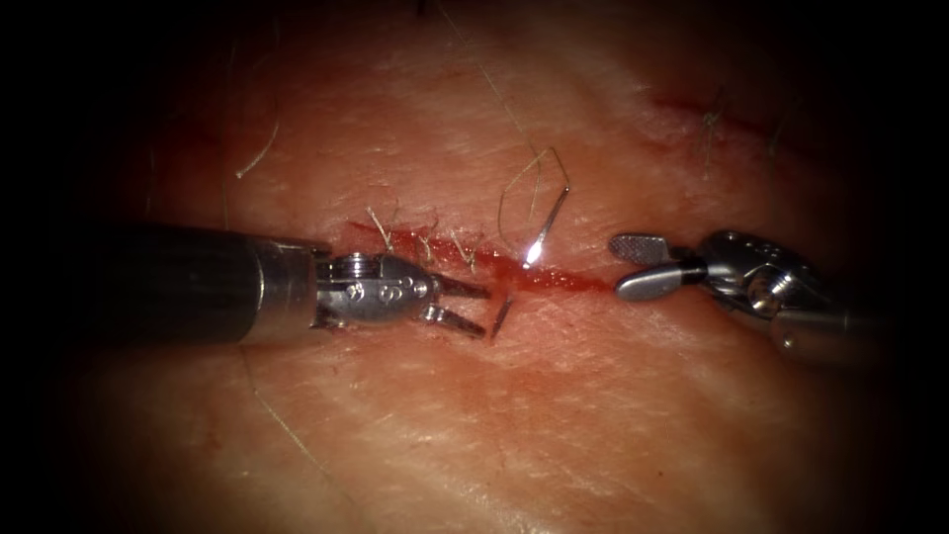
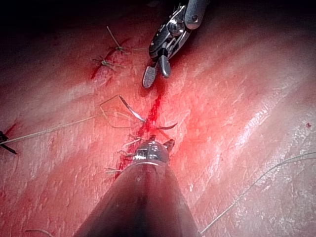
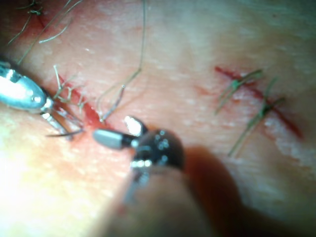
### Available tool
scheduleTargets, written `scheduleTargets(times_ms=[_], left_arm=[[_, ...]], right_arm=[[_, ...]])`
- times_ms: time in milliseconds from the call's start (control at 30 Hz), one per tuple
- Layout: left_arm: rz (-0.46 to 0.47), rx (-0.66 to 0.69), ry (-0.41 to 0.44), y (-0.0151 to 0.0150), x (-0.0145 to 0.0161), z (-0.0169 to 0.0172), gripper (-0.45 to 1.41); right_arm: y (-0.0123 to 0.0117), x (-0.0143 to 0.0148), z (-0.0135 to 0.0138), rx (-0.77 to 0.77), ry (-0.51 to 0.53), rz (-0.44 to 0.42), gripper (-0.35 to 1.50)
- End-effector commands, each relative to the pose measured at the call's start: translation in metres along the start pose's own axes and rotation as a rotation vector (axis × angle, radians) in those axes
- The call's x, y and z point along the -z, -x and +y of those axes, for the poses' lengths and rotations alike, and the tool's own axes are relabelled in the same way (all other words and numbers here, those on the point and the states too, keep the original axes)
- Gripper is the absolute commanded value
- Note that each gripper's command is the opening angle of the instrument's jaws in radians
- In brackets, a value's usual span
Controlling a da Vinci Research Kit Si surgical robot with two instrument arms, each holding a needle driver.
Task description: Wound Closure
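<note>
The cut runs across the tissue with red fluid along it. The curved needle sits in the tissue across the cut. Its tail end stands up on the far side with thread looped from it. Its tip pokes out on the near side. My left tool reaches in from the left with jaws open just short of that tip, holding nothing. My right tool hovers over the cut's right end, jaws open and empty. In the right wrist view my right tool is close to the needle tail.
Three tied stitches with short cut ends close the cut's left part. A second closed cut with stitches lies at the far right. Loose thread trails away upward, and another strand crosses the near tissue.
</note>
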Motion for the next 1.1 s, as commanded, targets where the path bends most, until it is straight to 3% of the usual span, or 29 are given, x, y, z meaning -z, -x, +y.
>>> scheduleTargets(times_ms=[33, 233, 667, 1000, 1033, 1067, 1100], left_arm=[[0.007, -0.03, -0.002, -0.0003, -0.0009, 0.0005, 0.76], [0.028, -0.109, -0.019, -0.0019, -0.0009, 0.0022, 0.86], [0.05, -0.134, -0.025, -0.0023, -0.0008, 0.0001, 0.56], [0.069, -0.139, 0.006, -0.0021, -0.0022, -0.0011, 0.37], [0.069, -0.139, 0.006, -0.0021, -0.0023, -0.0012, 0.29], [0.072, -0.146, 0.011, -0.002, -0.0023, -0.0011, 0.07], [0.075, -0.118, 0.014, -0.0019, -0.0023, -0.001, -0.35]], right_arm=[[0.0005, -0.0008, 0.0002, 0.0, -0.003, 0.0, 1.29], [0.0007, -0.0009, 0.0005, 0.003, -0.001, 0.001, 1.29], [0.0032, -0.0024, 0.0007, 0.025, 0.007, 0.007, 1.29], [0.0035, -0.0034, 0.0006, 0.028, 0.007, 0.008, 1.29], [0.0036, -0.0034, 0.0006, 0.029, 0.007, 0.009, 1.29], [0.0036, -0.0034, 0.0006, 0.029, 0.008, 0.009, 1.29], [0.0036, -0.0034, 0.0005, 0.029, 0.007, 0.008, 1.29]])
